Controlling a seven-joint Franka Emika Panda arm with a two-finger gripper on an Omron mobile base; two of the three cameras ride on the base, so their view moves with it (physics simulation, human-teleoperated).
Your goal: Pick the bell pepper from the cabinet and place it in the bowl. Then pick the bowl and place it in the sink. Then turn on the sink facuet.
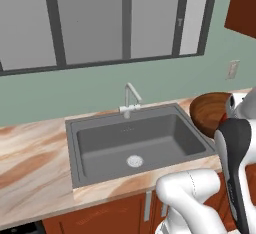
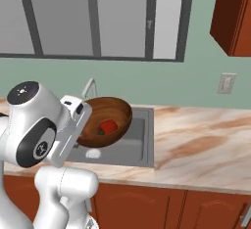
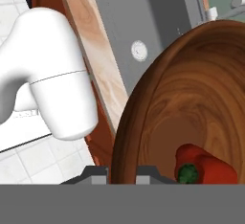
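Observation:
The dark wooden bowl (image 2: pixel 109 120) hangs tilted in the air over the right part of the grey sink (image 1: pixel 100 150), with my gripper (image 3: pixel 121 174) shut on its rim. The red bell pepper (image 2: pixel 108 126) lies inside the bowl (image 3: pixel 191 108), its green stem showing in the hand view beside the pepper's body (image 3: pixel 210 168). In the left base view the bowl (image 1: pixel 209 110) floats above the sink's right rim, partly behind my arm. The slim silver sink faucet (image 1: pixel 130 100) stands at the back rim of the basin. A corner of the reddish-brown cabinet (image 2: pixel 233 15) hangs at the upper right.
Marbled countertop (image 2: pixel 201 145) runs right of the sink and also on its left (image 1: pixel 30 158). A wall outlet (image 2: pixel 226 83) sits under the cabinet. A window (image 1: pixel 100 18) spans the wall behind the faucet. Reddish-brown drawer fronts (image 2: pixel 162 206) lie below the counter.

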